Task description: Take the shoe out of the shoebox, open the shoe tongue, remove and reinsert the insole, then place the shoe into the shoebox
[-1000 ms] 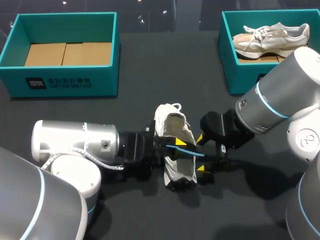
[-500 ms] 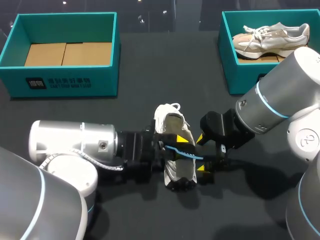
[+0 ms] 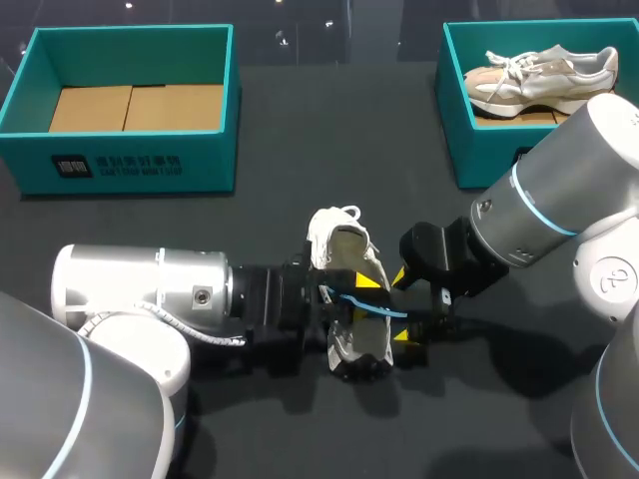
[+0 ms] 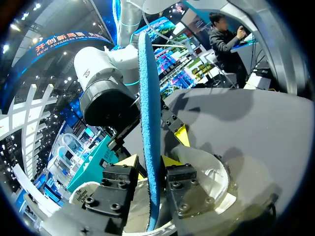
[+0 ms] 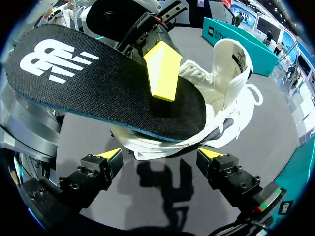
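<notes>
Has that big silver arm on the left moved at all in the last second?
Yes, slightly: the left arm has drawn back leftward, away from the shoe, judged against the empty shoebox behind it.

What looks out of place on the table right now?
The insole is out of place: it sticks partly out of the shoe, pinched edge-on by the left gripper. The right gripper is open beside the shoe. Nothing looks spilled or damaged.

White shoe (image 3: 337,249) on tabletop (image 3: 329,150) between hands. Left hand (image 3: 357,295) grips blue-edged insole (image 3: 384,308) over shoe. Right hand (image 3: 401,307) spread beside shoe.
</notes>
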Tool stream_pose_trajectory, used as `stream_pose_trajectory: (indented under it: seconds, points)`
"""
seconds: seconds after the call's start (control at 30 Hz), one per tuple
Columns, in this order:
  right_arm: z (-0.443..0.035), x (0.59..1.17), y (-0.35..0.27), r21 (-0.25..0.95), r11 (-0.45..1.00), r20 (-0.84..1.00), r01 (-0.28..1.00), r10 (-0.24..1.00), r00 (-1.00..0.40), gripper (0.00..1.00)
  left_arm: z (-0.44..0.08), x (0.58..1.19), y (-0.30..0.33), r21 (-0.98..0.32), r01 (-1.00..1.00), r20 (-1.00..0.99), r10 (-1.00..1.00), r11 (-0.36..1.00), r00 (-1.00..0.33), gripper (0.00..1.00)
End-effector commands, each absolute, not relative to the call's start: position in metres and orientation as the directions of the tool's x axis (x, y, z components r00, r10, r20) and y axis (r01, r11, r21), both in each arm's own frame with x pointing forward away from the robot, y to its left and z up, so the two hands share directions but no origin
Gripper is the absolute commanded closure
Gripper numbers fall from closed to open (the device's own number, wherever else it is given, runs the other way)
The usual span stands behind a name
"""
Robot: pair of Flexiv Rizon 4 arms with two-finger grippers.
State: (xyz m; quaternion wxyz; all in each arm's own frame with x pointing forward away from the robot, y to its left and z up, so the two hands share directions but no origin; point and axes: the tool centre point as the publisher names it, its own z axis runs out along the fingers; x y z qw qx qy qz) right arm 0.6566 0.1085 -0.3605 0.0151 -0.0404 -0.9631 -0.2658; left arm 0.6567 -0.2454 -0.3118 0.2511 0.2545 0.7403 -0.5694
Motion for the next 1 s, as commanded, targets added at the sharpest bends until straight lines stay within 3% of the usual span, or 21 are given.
stream_pose_trajectory:
  seconds: [0.03, 0.17, 0.23, 1.0]
  points:
    - [-0.361, 0.656, 0.109, 0.512, 0.855, 0.049, 0.086, 0.071, -0.996, 0.00, -0.314, 0.654, -0.247, -0.709, 0.672, -0.671, 0.088, 0.216, -0.736, 0.78]
    - [-0.361, 0.656, 0.109, 0.512, 0.855, 0.049, 0.086, 0.071, -0.996, 0.00, -0.316, 0.654, -0.249, -0.708, 0.674, -0.672, 0.092, 0.211, -0.734, 0.84]
    - [-0.361, 0.656, 0.109, 0.512, 0.855, 0.049, 0.086, 0.071, -0.996, 0.00, -0.317, 0.655, -0.250, -0.707, 0.676, -0.674, 0.092, 0.208, -0.733, 1.00]
    - [-0.361, 0.656, 0.109, 0.512, 0.855, 0.049, 0.086, 0.071, -0.996, 0.00, -0.350, 0.684, -0.250, -0.668, 0.670, -0.683, 0.090, 0.324, -0.725, 1.00]
